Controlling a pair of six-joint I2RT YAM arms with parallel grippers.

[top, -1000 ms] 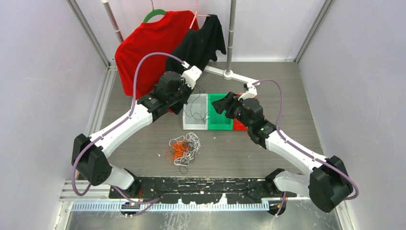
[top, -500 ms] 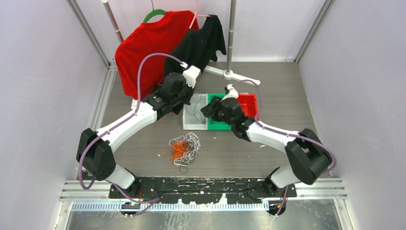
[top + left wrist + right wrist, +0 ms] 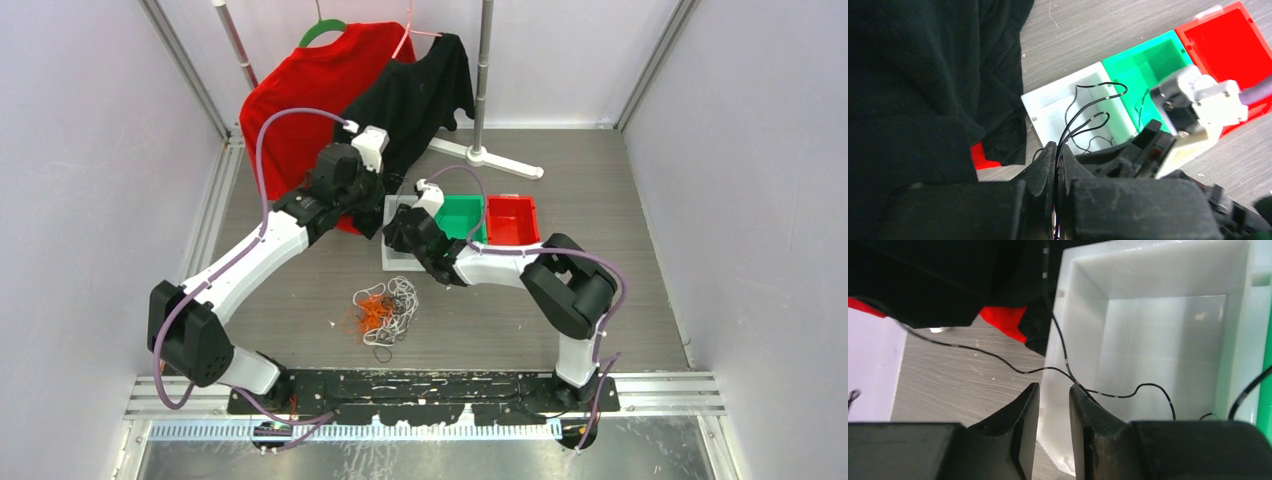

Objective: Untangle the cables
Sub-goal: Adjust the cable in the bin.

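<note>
A tangle of orange, white and black cables [image 3: 385, 310] lies on the table in front of the bins. My left gripper [image 3: 1056, 150] is shut on a thin black cable [image 3: 1108, 83], whose loops rise over the white bin [image 3: 1048, 102]. In the top view the left gripper [image 3: 372, 212] hangs by that bin's [image 3: 395, 262] left side. My right gripper [image 3: 1054, 389] is at the white bin's [image 3: 1088, 320] near left corner. Its jaws stand a little apart with nothing between them. The black cable [image 3: 1148, 385] runs just past its right fingertip [image 3: 1075, 390].
A green bin [image 3: 462, 215] and a red bin [image 3: 512, 220] stand right of the white one. A red shirt [image 3: 300, 100] and a black shirt [image 3: 420, 90] hang from a rack behind, close to the left arm. The rack's pole [image 3: 484, 80] stands at the back.
My right arm has swung left from the green and red bins to the white bin, its jaws narrowing. The left arm has drawn slightly back and left with the black cable.
</note>
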